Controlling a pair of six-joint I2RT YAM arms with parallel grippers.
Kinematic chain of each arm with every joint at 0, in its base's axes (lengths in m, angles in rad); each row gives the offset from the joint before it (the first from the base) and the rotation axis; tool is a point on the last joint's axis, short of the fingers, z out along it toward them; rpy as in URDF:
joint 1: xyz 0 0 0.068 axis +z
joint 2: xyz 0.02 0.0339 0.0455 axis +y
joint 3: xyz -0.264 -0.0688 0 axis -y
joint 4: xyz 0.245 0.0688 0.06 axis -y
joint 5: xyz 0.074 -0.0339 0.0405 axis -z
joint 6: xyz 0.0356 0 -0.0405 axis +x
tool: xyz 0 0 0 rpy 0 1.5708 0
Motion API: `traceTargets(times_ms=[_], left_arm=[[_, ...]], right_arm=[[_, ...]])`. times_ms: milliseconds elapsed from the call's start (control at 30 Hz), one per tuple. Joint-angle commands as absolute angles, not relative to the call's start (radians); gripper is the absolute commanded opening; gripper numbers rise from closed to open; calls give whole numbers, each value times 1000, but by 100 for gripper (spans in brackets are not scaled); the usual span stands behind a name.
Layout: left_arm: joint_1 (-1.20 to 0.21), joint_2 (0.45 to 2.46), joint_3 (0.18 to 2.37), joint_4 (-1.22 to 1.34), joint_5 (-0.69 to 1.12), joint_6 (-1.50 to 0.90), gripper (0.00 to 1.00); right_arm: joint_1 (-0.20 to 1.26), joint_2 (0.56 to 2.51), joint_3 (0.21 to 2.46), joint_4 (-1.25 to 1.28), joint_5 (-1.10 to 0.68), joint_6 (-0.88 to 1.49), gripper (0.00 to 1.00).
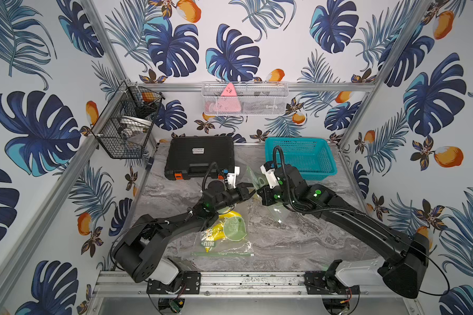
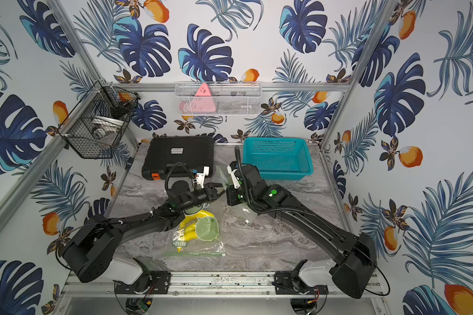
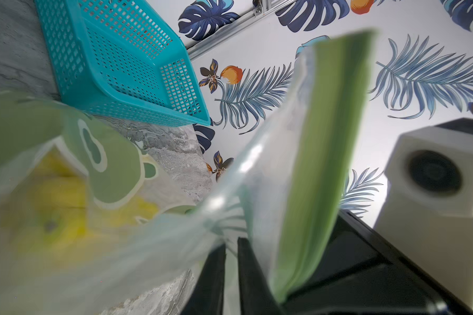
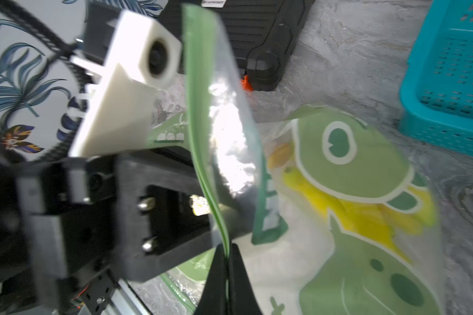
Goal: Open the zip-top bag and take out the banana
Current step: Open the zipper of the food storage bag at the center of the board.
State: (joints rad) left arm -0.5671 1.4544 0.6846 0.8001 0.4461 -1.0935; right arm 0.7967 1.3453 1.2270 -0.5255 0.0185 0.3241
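Note:
A clear zip-top bag (image 1: 253, 177) with a green frog print hangs in the air between my two grippers above the middle of the table. The left gripper (image 3: 231, 241) is slightly open at the bag's clear film (image 3: 271, 163), right beside the green zip strip (image 3: 325, 136). The right gripper (image 4: 227, 246) is shut on the zip strip (image 4: 200, 136) from the opposite side. In both top views the fingertips nearly meet, left gripper (image 1: 250, 191) facing right gripper (image 1: 260, 191). A yellow banana (image 4: 361, 215) shows blurred through the bag's print in both wrist views.
A second printed zip bag (image 1: 230, 245) with yellow bananas (image 1: 216, 234) lies flat near the table's front, partly under the left arm. A black case (image 1: 200, 156) and a teal basket (image 1: 301, 158) stand at the back. Wire baskets (image 1: 126, 122) (image 1: 245, 98) hang on the walls.

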Motion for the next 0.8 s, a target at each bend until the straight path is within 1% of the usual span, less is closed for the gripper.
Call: traceTargets(times_ms=[0,100,233,333,433,467,500,600,633,667,700,767], left_arm=[[-567,1422,701,654,422,-1002,25],[-563,1427,686,670,417,-1029,28],[-563,1427,671,686,418,-1060,28],[-563,1408,666,669,395,-1043,24],[-561,1412,685,640,388,-1017,19],[-561,1420,696,630,387,-1013,19],[-561,1427,711,604,385,-1009,21],[-561,1440,741,551,385,-987,33],[-561,1439,743,540,381,-986,47],[-562,1435,745,520,371,-986,65],[-562,1431,742,515,363,-985,71],[-562,1430,726,549,349,-999,74]], right_arm=[[796,1360,1237,-599,108,284,0],[796,1363,1239,-593,131,275,0],[795,1349,1239,-575,134,277,0],[790,1338,1237,-577,136,278,0],[770,1319,1236,-556,79,286,0],[760,1311,1234,-547,55,292,0],[749,1306,1239,-546,39,300,0],[724,1298,1254,-542,-2,311,0],[720,1299,1259,-545,-11,314,0],[717,1302,1266,-551,-28,313,0],[715,1307,1273,-554,-37,313,0],[715,1316,1278,-554,-54,316,0]])
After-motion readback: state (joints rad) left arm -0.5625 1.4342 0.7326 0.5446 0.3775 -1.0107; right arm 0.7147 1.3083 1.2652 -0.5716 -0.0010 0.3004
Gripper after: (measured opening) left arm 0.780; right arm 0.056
